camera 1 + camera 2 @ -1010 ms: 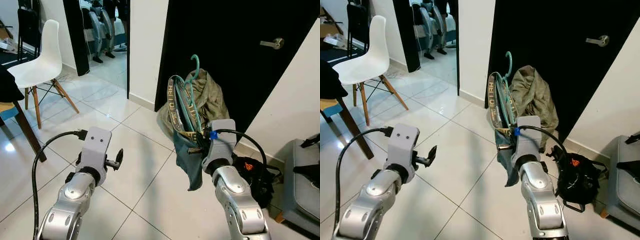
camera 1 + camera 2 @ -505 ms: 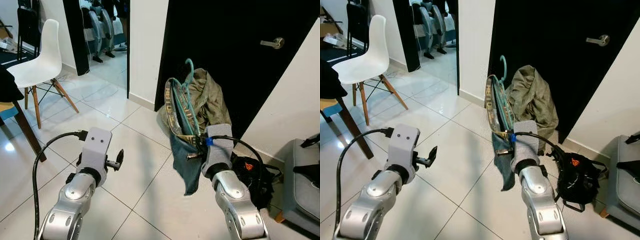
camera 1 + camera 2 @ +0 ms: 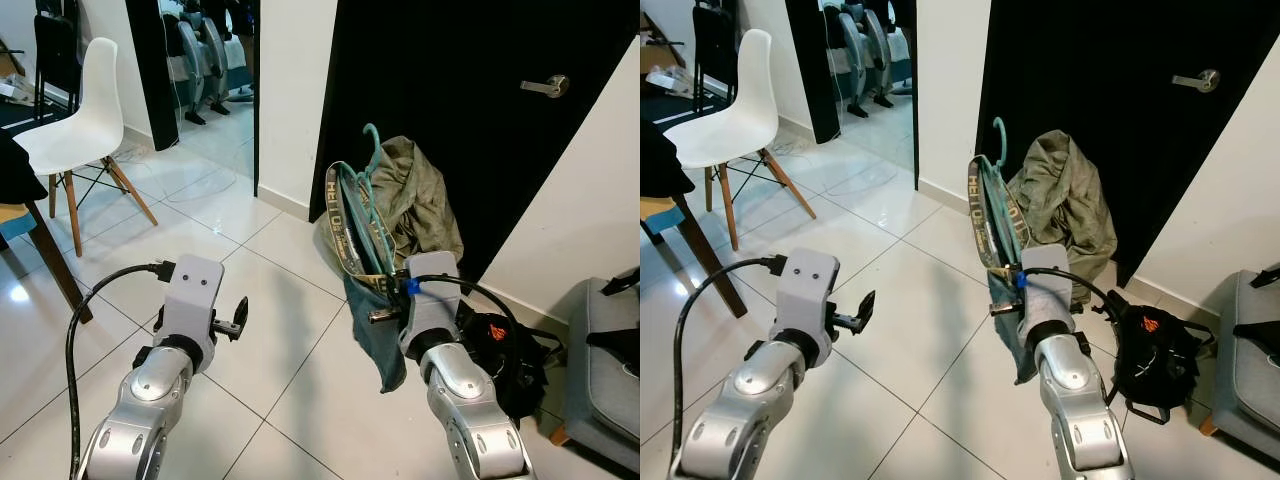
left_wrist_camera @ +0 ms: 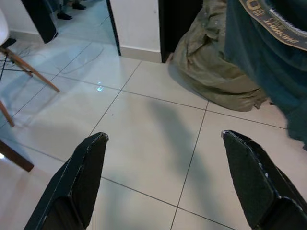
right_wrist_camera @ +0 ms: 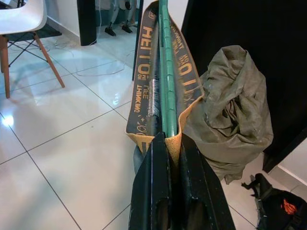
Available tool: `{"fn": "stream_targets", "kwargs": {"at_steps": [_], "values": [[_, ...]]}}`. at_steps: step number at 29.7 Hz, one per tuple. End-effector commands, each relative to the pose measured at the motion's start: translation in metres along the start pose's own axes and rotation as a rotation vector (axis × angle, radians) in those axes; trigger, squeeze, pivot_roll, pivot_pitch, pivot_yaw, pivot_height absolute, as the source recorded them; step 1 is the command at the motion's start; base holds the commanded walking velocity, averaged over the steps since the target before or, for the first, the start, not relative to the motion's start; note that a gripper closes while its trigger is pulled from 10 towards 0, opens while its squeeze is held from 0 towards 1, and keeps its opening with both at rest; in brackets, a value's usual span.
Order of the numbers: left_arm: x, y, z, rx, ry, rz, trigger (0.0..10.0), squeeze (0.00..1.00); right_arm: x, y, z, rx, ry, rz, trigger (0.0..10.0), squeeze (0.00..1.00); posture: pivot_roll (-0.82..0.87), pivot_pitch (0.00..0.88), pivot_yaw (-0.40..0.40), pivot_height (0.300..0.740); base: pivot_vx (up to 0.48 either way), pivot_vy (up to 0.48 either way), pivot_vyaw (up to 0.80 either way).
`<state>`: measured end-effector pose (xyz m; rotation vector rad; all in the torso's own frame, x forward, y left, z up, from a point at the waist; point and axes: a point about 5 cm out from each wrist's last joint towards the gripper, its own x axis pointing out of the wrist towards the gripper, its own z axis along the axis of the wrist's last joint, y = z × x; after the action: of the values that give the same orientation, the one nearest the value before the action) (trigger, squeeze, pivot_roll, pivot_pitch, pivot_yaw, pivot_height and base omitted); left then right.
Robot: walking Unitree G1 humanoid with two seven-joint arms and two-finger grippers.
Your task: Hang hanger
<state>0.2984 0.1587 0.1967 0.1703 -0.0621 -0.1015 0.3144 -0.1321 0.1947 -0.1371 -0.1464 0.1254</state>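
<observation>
So far a green hanger [image 3: 366, 205] draped with a dark garment [image 3: 378, 325] is clamped upright in the right gripper [image 3: 385, 300] above the tiled floor [image 3: 270, 330], unhung, while the left gripper [image 3: 238, 318] is held wide open, empty.

The garment's yellow band [image 5: 144, 72] reads "HELLO"; smaller lettering there includes "THINKING".

Home interior — glossy white floor tiles [image 3: 270, 330], black door [image 3: 470, 90], white chair [image 3: 75, 125], backpack [image 3: 1160, 355] on floor
</observation>
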Motion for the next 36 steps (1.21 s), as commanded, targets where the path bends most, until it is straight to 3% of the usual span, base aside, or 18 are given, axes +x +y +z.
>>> {"fn": "stream_targets", "kwargs": {"at_steps": [1,23,28,36], "values": [[-0.0012,-0.0009,-0.0037,-0.004,0.011,0.015,10.0,0.00,0.0001,-0.0014,0.0004,-0.003,-0.016,-0.003,10.0,0.00,-0.05,0.179,-0.066,0.740,0.000,0.000,0.00],[-0.0012,0.0019,-0.0043,-0.011,0.002,0.043,10.0,0.00,0.0013,0.0017,0.0003,-0.004,-0.024,0.012,10.0,0.00,-0.05,0.175,-0.068,0.740,0.000,0.000,0.00],[-0.0006,0.0031,-0.0046,-0.006,-0.002,0.051,10.0,0.00,0.0014,0.0036,0.0010,-0.005,-0.029,0.025,10.0,0.00,-0.05,0.175,-0.067,0.740,0.480,0.000,0.00],[-0.0008,0.0030,-0.0049,-0.006,-0.001,0.050,10.0,0.00,0.0012,0.0054,0.0006,0.002,-0.025,0.034,10.0,0.00,-0.05,0.178,-0.067,0.740,0.480,0.000,-0.64]]}}
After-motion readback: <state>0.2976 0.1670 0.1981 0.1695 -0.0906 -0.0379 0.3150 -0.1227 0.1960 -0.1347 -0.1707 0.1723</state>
